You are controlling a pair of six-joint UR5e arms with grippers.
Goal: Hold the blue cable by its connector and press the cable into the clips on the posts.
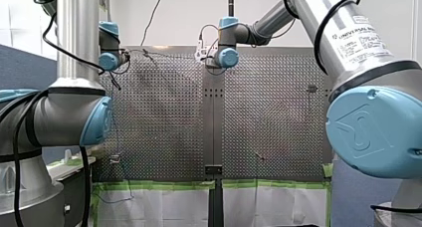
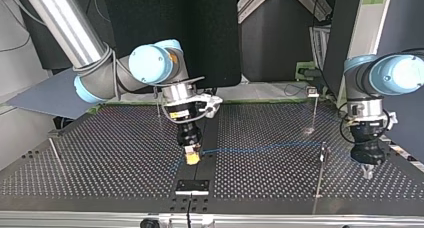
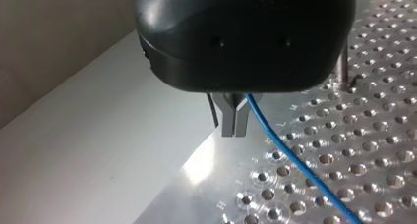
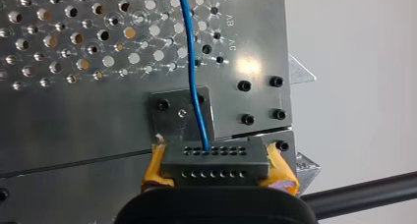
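A perforated metal table [image 2: 100, 153] fills the top view, with dark panels behind it and thin posts standing from its holes. A strip of green tape [image 1: 164, 184] runs along its edge in the front view.

My right gripper [image 2: 191, 158] hangs low over the table's middle, just behind a small dark plate [image 2: 192, 186] screwed to the near edge. In the right wrist view its yellow pads [image 4: 155, 167] are closed on either side of the connector [image 4: 215, 162], a grey block with two rows of small holes. Both pads touch the block's ends, so the jaws are only as far apart as the block is wide. The blue cable [image 4: 194, 86] leaves the connector's upper row and runs ahead of the gripper over the plate and the holes.

In the top view the cable [image 2: 260, 149] stretches from this gripper toward the view's right and reaches the top of a thin post [image 2: 320, 173]. Whether it sits in a clip there is too small to tell.

My left gripper [image 2: 368, 172] points down near the table at the view's right, past that post. In the left wrist view its metal fingers [image 3: 227, 121] are pressed together with only a thin slit between them. The cable [image 3: 295, 160] comes out from under the black body right beside them, and I cannot tell whether they pinch it.
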